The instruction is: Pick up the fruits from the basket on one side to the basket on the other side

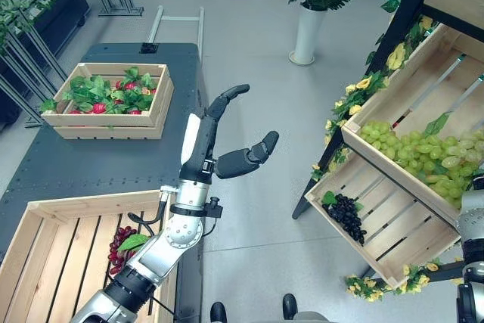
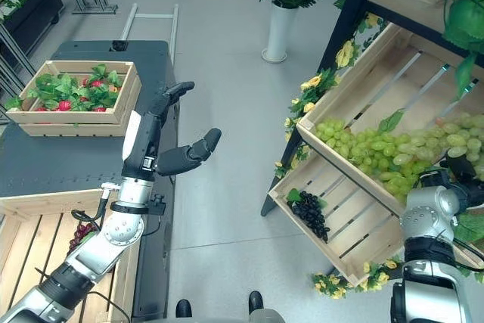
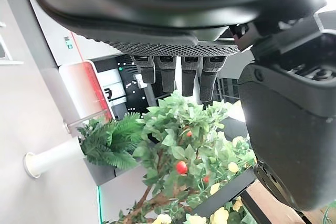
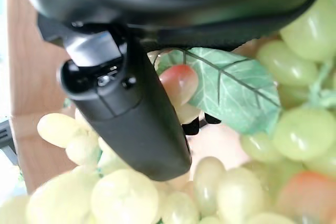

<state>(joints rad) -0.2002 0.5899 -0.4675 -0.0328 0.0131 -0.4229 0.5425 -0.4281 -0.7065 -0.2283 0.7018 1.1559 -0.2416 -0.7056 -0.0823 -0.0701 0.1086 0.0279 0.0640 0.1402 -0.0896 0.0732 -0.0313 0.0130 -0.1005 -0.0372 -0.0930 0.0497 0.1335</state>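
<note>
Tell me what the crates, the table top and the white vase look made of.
Crates: pale unfinished wood, going by the visible grain and slats.
Table top: dark, matt, probably painted metal, since rows of small rivets or screws run along its edges; it could be a coated board.
Vase: smooth white, with a slight sheen; ceramic or plastic, the look leaves it open.

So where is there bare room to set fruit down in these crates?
The near left crate shows bare slats left of its dark red grapes. The lower shelf crate is bare right of the black grapes. Crowded: the green grapes, where the right hand sits, and the strawberry crate.
</note>
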